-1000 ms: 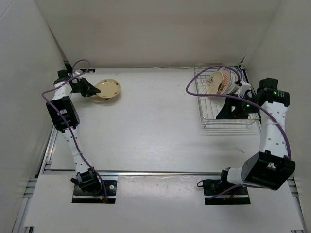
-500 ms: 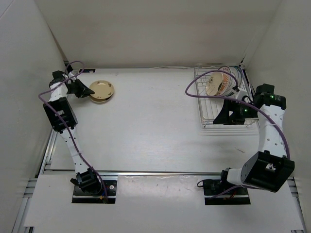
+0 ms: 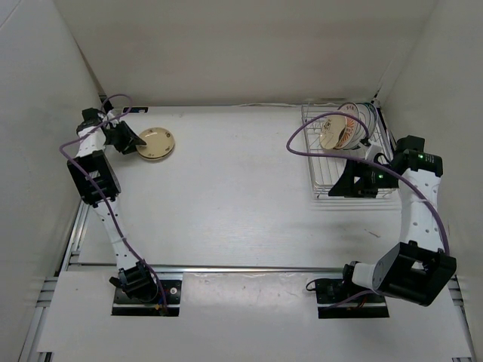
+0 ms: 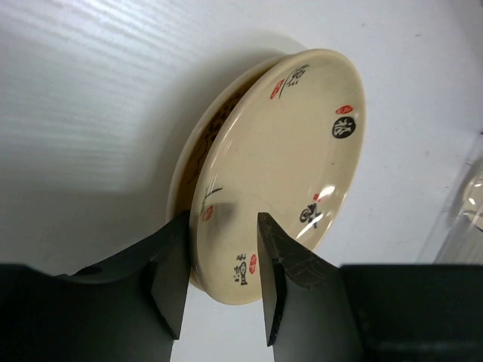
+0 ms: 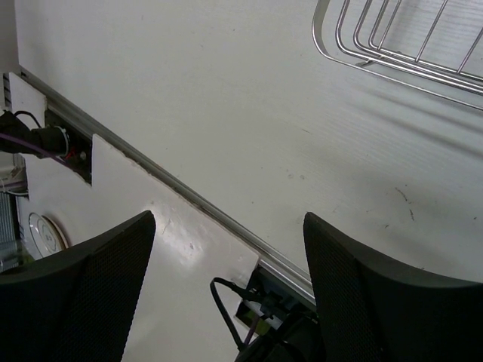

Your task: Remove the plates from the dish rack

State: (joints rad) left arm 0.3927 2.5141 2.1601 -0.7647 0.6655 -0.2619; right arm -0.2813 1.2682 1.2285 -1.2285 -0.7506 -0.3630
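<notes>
A cream-yellow plate (image 4: 287,158) with dark and red marks lies on a second cream plate (image 4: 189,170) at the table's far left (image 3: 155,142). My left gripper (image 4: 219,294) (image 3: 136,141) straddles the upper plate's near rim. Its jaws stand open, with a gap on both sides of the rim. The dish rack (image 3: 323,172) stands at the far right and holds upright plates: one white with an orange-red pattern (image 3: 337,130), and a blue-rimmed one (image 3: 364,113) behind it. My right gripper (image 3: 341,183) hovers over the rack's near end, open and empty (image 5: 230,256).
In the right wrist view a corner of the rack (image 5: 407,41) shows at the top. The table's near edge rail (image 5: 189,196) and a cable (image 5: 226,302) run below it. White walls enclose the table on three sides.
The left arm carried the cream plate left and set it down on the other cream plate, and its jaws have opened. The right gripper drew back from the racked plates toward the rack's near end.
</notes>
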